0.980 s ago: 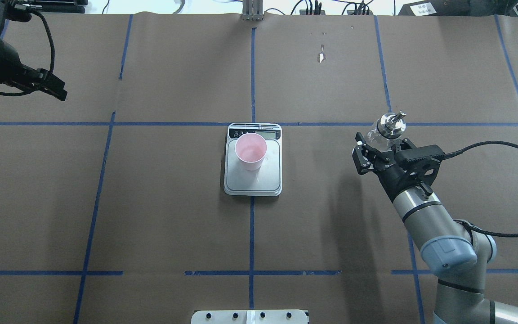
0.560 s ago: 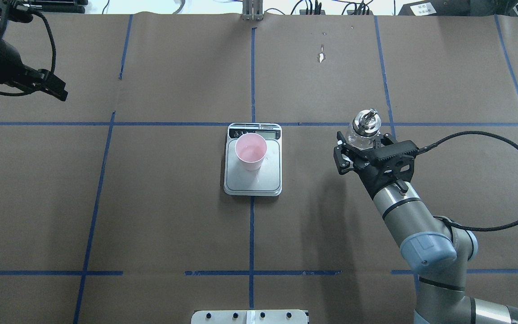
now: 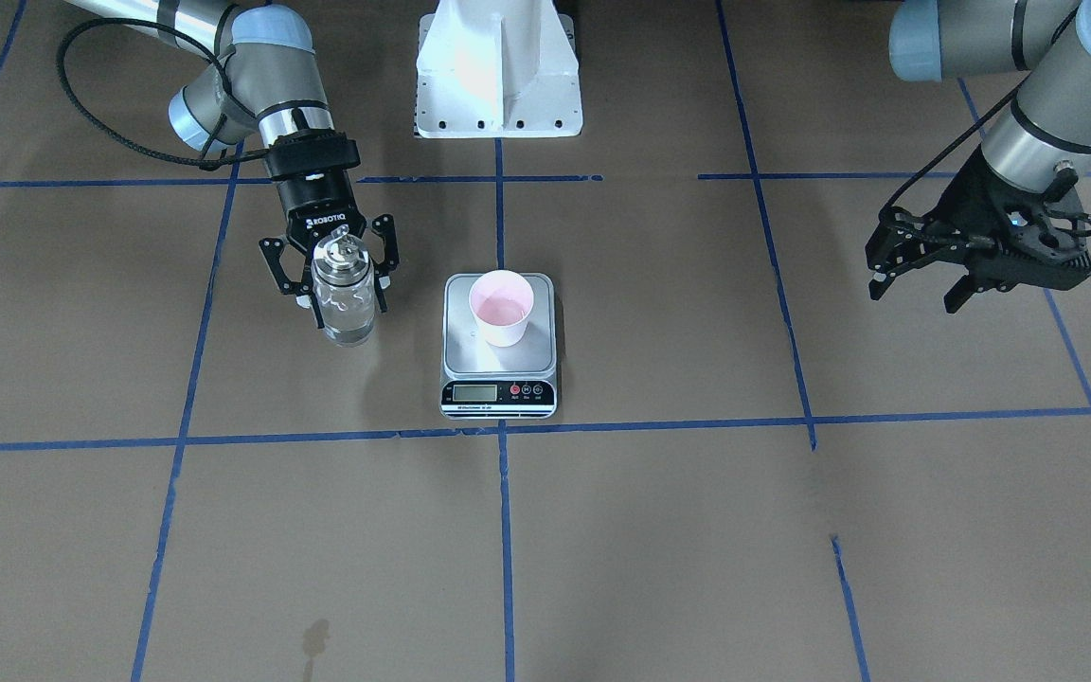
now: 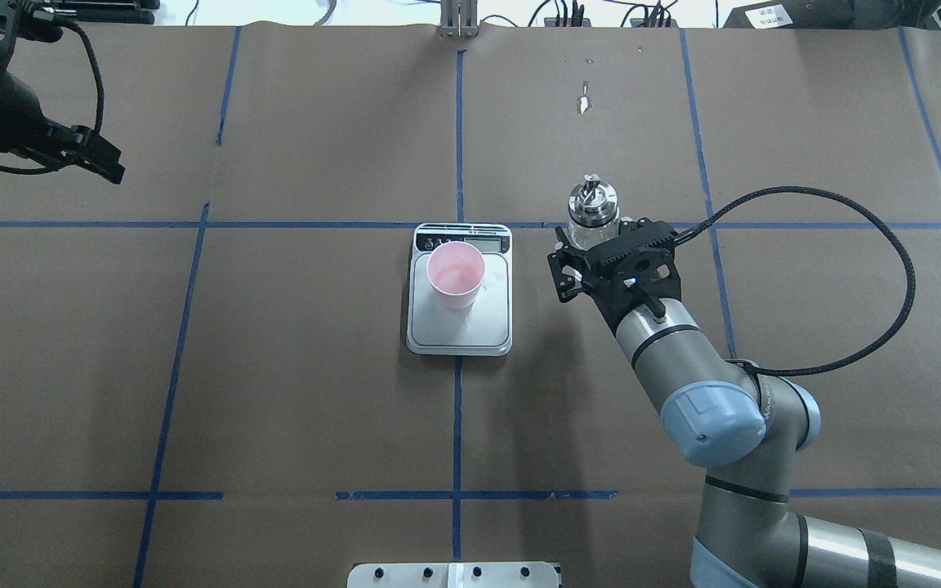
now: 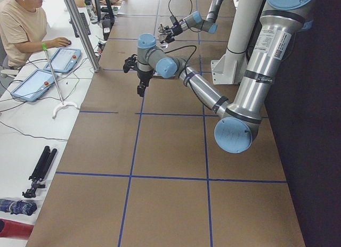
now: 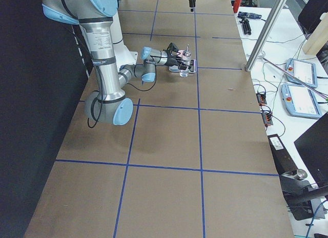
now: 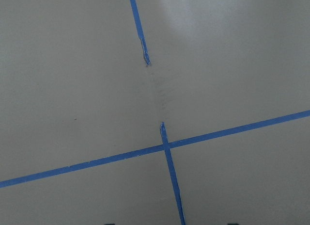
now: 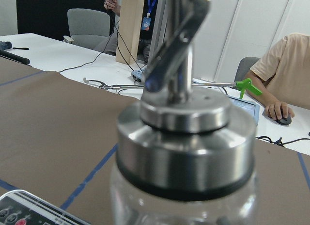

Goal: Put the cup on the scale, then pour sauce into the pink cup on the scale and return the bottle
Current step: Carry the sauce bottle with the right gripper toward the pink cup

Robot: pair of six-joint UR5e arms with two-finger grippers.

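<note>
Overall, we find the brown worktop [image 4: 274,367] marked with blue tape lines. At its middle sits the scale [image 4: 459,328], its display edge facing away from the robot. The left hand [image 3: 912,296] hangs over the worktop well apart from the scale, fingers spread, holding nothing. The right hand [image 3: 342,301] is pinching the bottle [image 4: 591,212] by its glass body, upright, near the scale on the robot's right and clear of it. The cup [image 4: 455,276] stands upright on the scale's platform. Clear sauce [image 3: 345,327] shows in the bottle's lower part.
</note>
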